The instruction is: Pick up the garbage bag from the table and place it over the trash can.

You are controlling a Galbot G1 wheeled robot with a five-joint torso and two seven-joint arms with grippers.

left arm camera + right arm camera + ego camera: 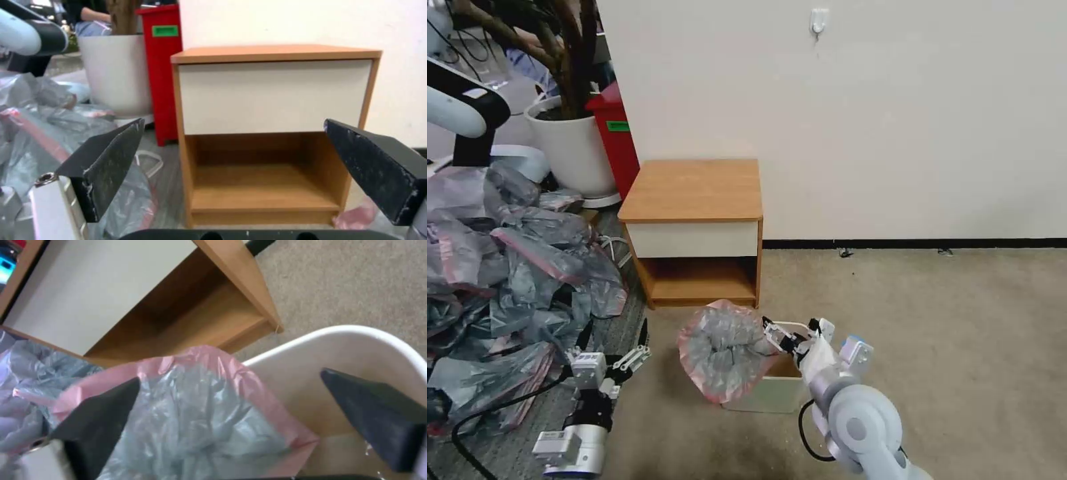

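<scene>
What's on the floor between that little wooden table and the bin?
Only bare carpet, a narrow strip, as the head view shows. The garbage bag draped over the trash can bulges toward the table without touching it.

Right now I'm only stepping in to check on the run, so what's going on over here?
The robot is fitting a garbage bag onto the small cream trash can on the carpet in front of the wooden nightstand. The bag is draped over one side of the can, part of the rim still bare. The right gripper is at the can's mouth beside the bag, fingers open. The left gripper hangs low and open by the heap of bags, holding nothing.
</scene>
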